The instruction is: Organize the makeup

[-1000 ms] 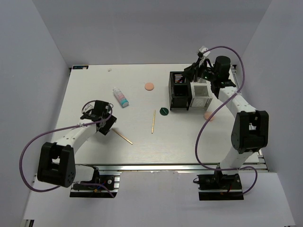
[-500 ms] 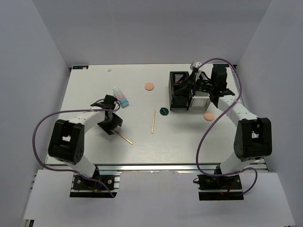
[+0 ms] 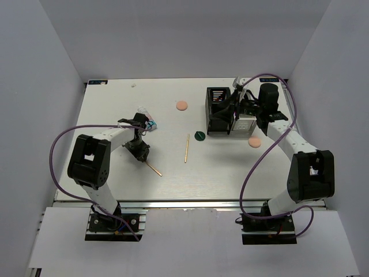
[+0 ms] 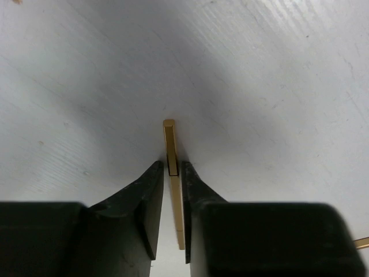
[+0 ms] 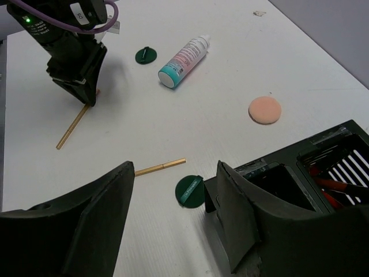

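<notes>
My left gripper (image 3: 140, 151) is down on the table. Its fingers (image 4: 154, 190) are closed on the end of a thin tan stick (image 4: 169, 144) that lies flat, also seen from above (image 3: 153, 168). A second tan stick (image 3: 186, 148) lies mid-table. A white tube with a teal base (image 3: 147, 118) lies just behind my left arm. A dark-green disc (image 3: 199, 135) sits by the black organizer (image 3: 218, 118). Peach puffs lie at the back (image 3: 181, 105) and to the right (image 3: 254, 142). My right gripper (image 5: 173, 225) is partly open and empty, over the organizers.
A white slotted box (image 3: 247, 122) stands beside the black one. Red pencils (image 5: 328, 187) sit in the black organizer's slots. A second green disc (image 5: 145, 55) lies near the tube (image 5: 183, 61). Grey walls enclose the table on three sides.
My left gripper swung from the left, came down over the end of the tan stick and closed around it. My right gripper shifted toward the front over the organizers.
</notes>
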